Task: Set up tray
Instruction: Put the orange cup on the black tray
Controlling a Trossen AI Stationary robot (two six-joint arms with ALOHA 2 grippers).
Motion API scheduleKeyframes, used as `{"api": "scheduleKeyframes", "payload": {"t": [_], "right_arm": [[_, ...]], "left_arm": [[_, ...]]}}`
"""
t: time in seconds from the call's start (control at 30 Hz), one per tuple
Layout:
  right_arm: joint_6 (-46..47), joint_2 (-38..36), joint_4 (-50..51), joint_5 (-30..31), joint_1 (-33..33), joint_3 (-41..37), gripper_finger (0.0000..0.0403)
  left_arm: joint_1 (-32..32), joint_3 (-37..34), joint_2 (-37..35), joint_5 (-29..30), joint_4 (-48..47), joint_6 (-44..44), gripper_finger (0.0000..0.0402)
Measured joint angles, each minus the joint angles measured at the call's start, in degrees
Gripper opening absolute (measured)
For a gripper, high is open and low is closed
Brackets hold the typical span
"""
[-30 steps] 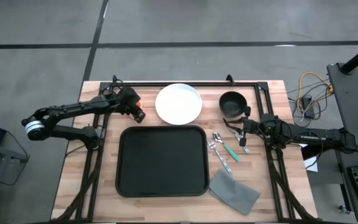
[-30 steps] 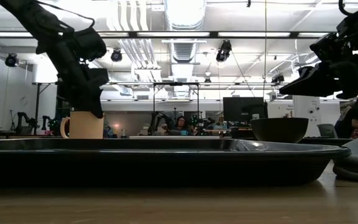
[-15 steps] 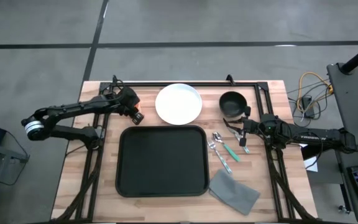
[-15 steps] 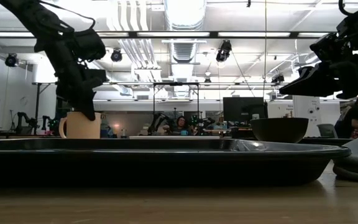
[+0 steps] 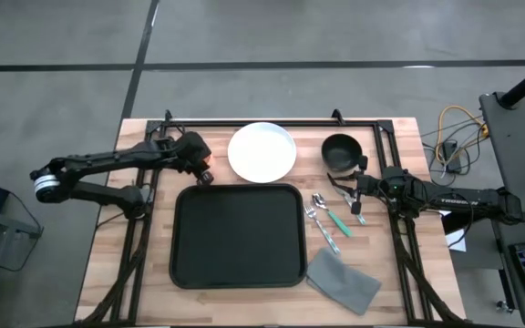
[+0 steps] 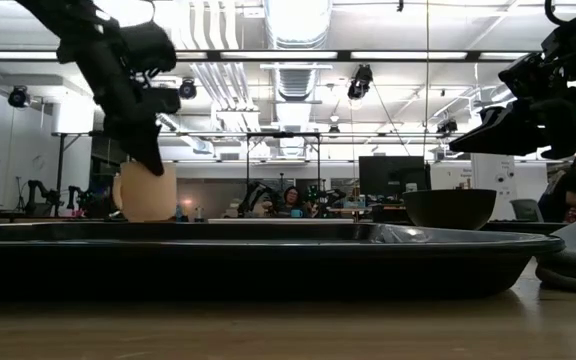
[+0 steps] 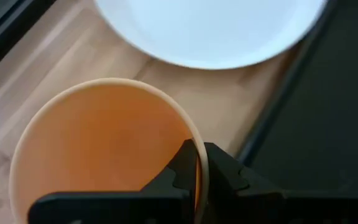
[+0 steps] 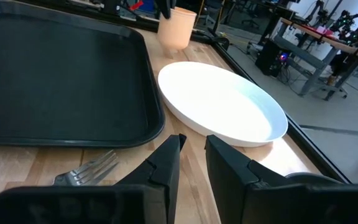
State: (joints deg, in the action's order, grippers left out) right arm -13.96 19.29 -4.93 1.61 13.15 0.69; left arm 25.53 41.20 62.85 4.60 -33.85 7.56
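Peach cup [image 6: 148, 192] now lifted, swung right toward tray [image 5: 236, 273]; left fingers [image 7: 188, 165] pinch its rim; right fingers [image 8: 169, 163] slightly apart, empty; placement next.

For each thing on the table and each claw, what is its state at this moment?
tray: flat, nothing on it
cup: upright, rim pinched by left claw, beside tray
plate: bare
bowl: upright
fork and spoon: lying beside tray
cloth: folded
right claw: open, holding nothing
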Motion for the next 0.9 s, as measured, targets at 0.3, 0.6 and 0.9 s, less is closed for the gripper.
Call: {"api": "scheduleKeyframes", "payload": {"t": [0.3, 0.6, 0.9], "right_arm": [[0.0, 0.0, 0.0, 0.0, 0.0, 0.0, 0.0068], [0.0, 0.0, 0.0, 0.0, 0.0, 0.0, 0.0068], [0.0, 0.0, 0.0, 0.0, 0.0, 0.0, 0.0068]], "left_arm": [[-10.1, 2.9, -0.1, 0.2, -4.2, 4.2, 0.0], [-17.1, 2.7, -0.1, 0.5, -6.0, 8.9, 0.0], [-24.3, 2.0, -0.1, 3.4, -10.2, 16.6, 0.0]]}}
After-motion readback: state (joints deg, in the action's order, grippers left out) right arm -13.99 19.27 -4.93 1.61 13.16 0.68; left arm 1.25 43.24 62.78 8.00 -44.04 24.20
